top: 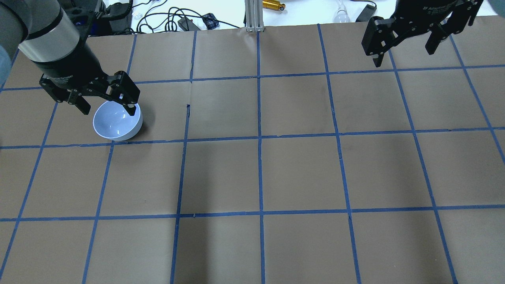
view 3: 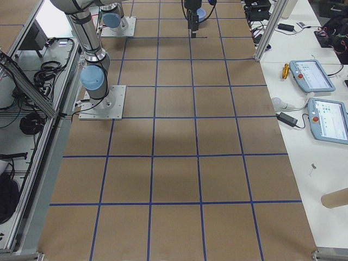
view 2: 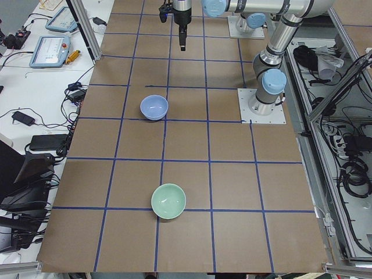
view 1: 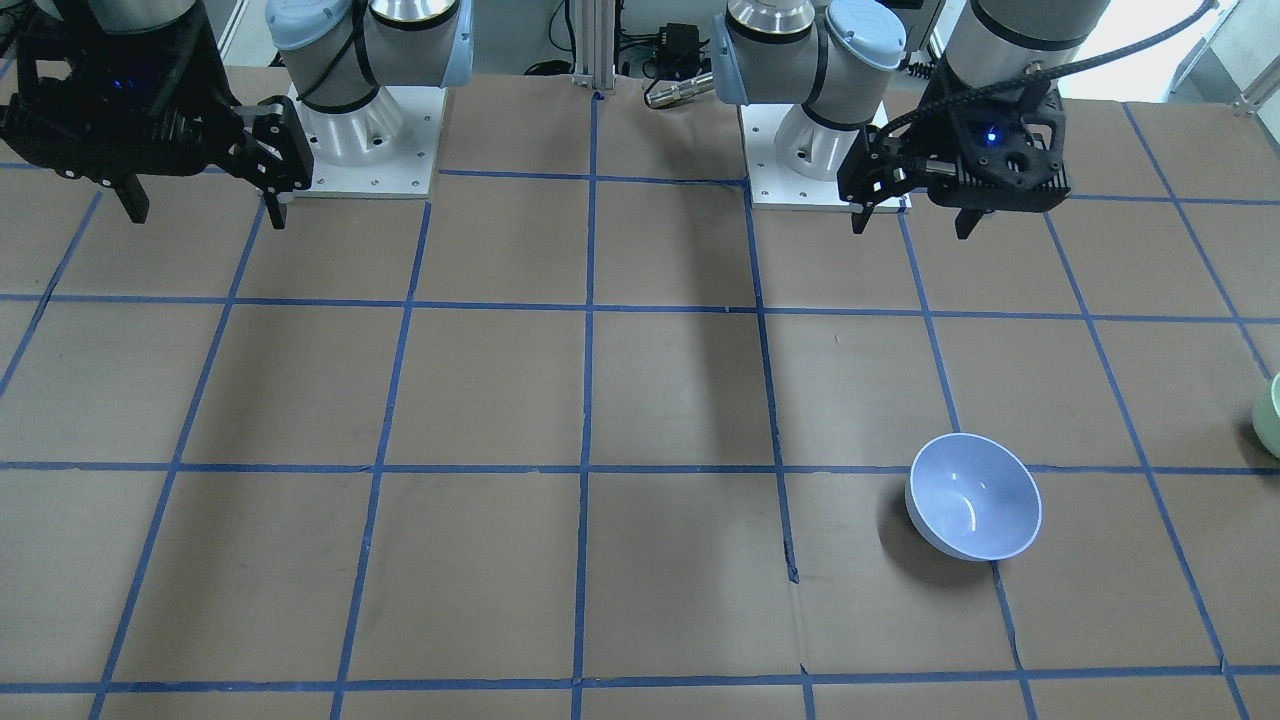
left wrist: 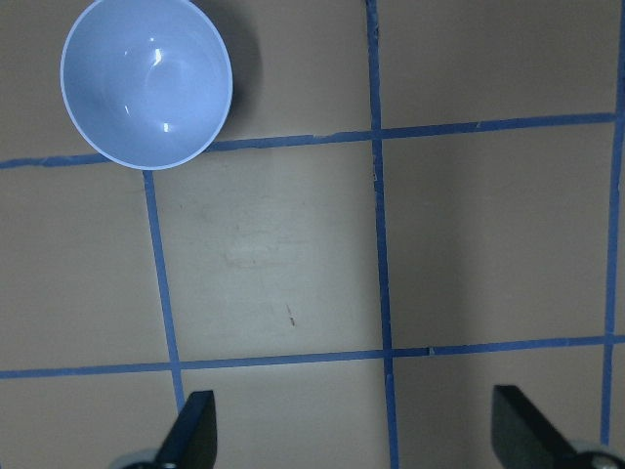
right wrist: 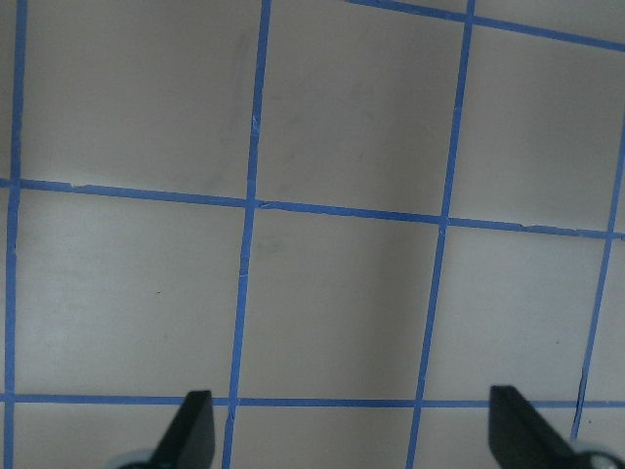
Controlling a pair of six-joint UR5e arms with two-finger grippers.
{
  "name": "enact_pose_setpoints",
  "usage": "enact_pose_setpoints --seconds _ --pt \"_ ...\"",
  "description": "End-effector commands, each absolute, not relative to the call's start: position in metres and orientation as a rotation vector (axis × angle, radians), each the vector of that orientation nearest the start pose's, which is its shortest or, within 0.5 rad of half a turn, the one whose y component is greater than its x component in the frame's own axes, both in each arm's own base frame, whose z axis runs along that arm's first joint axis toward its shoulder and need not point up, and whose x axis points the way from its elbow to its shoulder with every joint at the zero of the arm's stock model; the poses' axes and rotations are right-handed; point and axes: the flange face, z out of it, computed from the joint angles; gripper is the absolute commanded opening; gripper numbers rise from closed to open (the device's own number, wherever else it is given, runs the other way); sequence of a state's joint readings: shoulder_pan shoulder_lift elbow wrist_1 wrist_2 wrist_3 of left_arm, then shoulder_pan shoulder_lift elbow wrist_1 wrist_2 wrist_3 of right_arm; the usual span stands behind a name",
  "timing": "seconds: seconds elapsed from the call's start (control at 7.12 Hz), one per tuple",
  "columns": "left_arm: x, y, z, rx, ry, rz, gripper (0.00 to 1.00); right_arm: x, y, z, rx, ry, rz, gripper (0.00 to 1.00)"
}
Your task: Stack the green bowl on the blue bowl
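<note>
Green bowl [view 2: 168,200] sits on the table [view 1: 500,400], far off to the left gripper's [view 1: 912,225] outer left side and out in front of it. Only a bit of it peeks in at the edge of the front view. The left wrist camera does not see it at all.

Nearer to that gripper is the blue bowl [view 1: 973,495]. It stands right side up, low down and out in front of the fingers [left wrist: 190,430], a little to their left. The two bowls are well apart.

The left gripper hangs up in the air with its fingers spread wide and nothing in them. The right gripper [view 1: 205,212] is far away on the other side, also wide and holding nothing.

Nothing has been picked up yet, so I think the first job is to reach for the green bowl.

What could go wrong? The way to the green bowl goes near the blue one, so a low arm might bump it and push it away. Both bowls look shiny, so a pinch on the thin rim might slip or tip the bowl. If the green bowl comes down off the middle, it could sit crooked or slide off.
</note>
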State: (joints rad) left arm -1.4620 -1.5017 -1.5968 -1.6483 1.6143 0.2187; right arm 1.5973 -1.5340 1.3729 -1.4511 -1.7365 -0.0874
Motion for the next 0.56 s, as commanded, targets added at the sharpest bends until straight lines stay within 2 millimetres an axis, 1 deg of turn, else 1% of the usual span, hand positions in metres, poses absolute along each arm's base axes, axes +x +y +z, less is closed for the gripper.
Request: enact_pose_setpoints --seconds 0.0,0.28,0.42 --pt "0.008 -0.476 0.503 0.374 3.090 0.066 1.00 0.130 -0.503 0.556 -0.182 3.303 -0.060 1.00" --pt "0.092 -0.478 0.493 0.586 3.072 0.076 1.00 0.131 -0.503 0.556 -0.184 3.303 -0.060 1.00" --pt "0.121 -0.477 0.485 0.688 3.054 0.076 1.00 0.131 -0.503 0.556 -0.184 3.303 -0.060 1.00"
